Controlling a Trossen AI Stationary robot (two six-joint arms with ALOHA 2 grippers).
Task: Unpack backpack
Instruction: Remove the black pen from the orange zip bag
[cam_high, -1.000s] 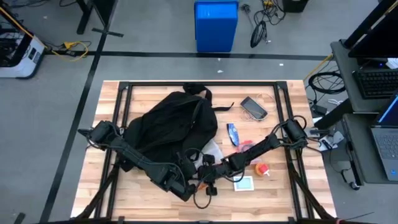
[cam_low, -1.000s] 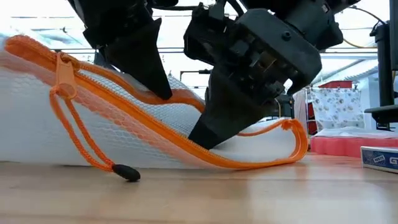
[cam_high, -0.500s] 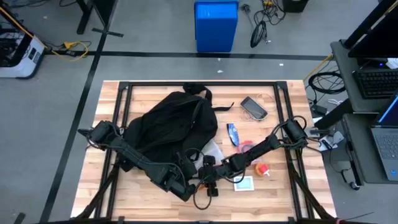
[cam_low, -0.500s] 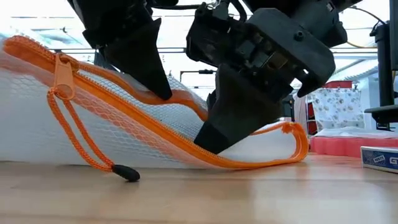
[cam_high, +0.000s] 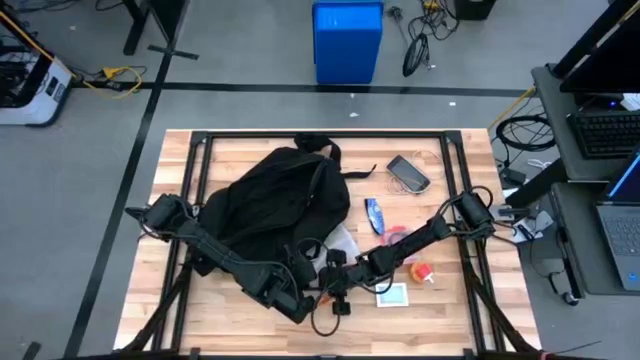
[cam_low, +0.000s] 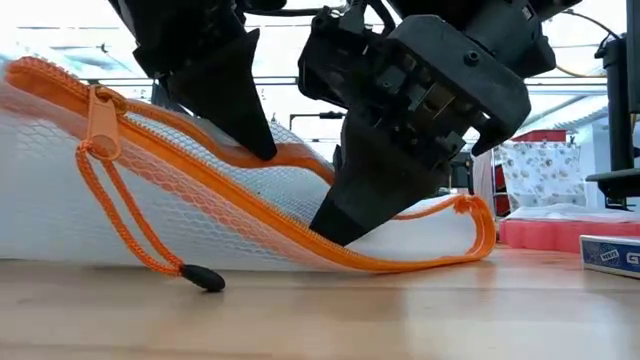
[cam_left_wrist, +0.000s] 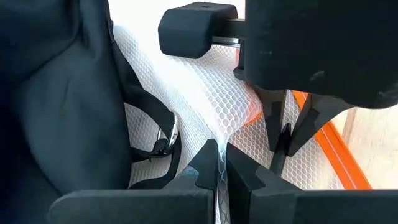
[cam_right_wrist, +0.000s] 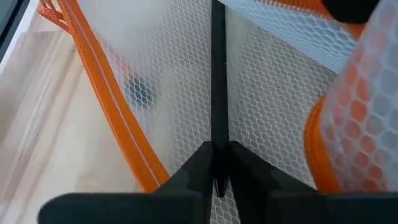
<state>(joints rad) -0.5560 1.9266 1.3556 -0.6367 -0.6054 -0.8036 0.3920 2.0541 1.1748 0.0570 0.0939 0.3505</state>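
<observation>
Backpack (cam_high: 270, 205) lies on your worktop (cam_high: 455, 315), left of centre, top handle toward the far edge. What's inside it can't be seen.

White mesh pouch (cam_low: 250, 215) with orange zip trim sits near the front edge, just beside the backpack's lower right; contents too blurred to name.

Left hand (cam_left_wrist: 217, 163): fingers pinched together on a fold of the pouch mesh, next to the backpack fabric.

Right hand (cam_right_wrist: 217, 163): fingers likewise closed tight on a thin black stick over the mesh, close by the left hand.

Out on the worktop right of the backpack: phone (cam_high: 408, 172) toward the far edge, blue packet (cam_high: 375, 215), red item (cam_high: 396, 238), small card (cam_high: 393, 296) near the front.
</observation>
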